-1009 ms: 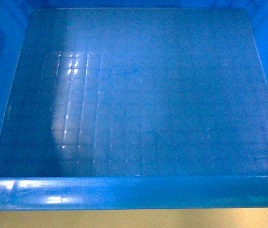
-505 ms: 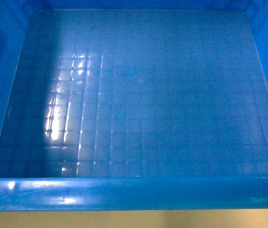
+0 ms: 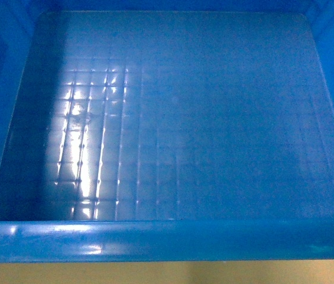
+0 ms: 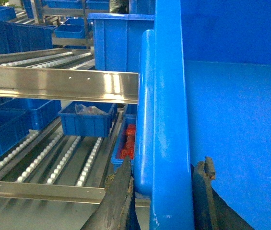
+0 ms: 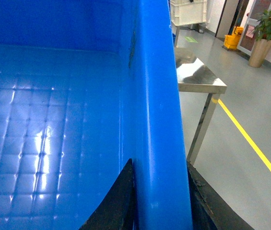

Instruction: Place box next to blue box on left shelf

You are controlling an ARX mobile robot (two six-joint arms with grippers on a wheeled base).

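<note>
The box (image 3: 172,118) fills nearly all of my head view: I look straight down into it, onto a flat floor with a faint square grid that catches bright glare on its left part, and its thick near rim runs across the bottom of the view with a strip of yellowish surface (image 3: 167,273) showing below it. I hold the box by its two side walls. My left gripper (image 4: 161,201) straddles the left rim, one dark finger (image 4: 121,201) outside the wall and the other inside, jaws clamped on the box. My right gripper (image 5: 161,201) does the same on the right rim, one dark finger (image 5: 118,201) against the inner wall and the other outside, jaws clamped on the box as well. Just beside the box on my left stands the left shelf (image 4: 53,158), its tracks of small white rollers sloping away under a shiny metal crossbar (image 4: 58,85). A small blue bin (image 4: 87,120) sits on those rollers further back, and a narrow bin with red contents (image 4: 128,143) lies close against the side of my box. More blue crates (image 4: 118,40) stand on the level above. On my right, beyond the rim, a steel table (image 5: 197,79) stands on grey floor marked with a yellow line (image 5: 250,143), with a potted plant (image 5: 265,33) far off
</note>
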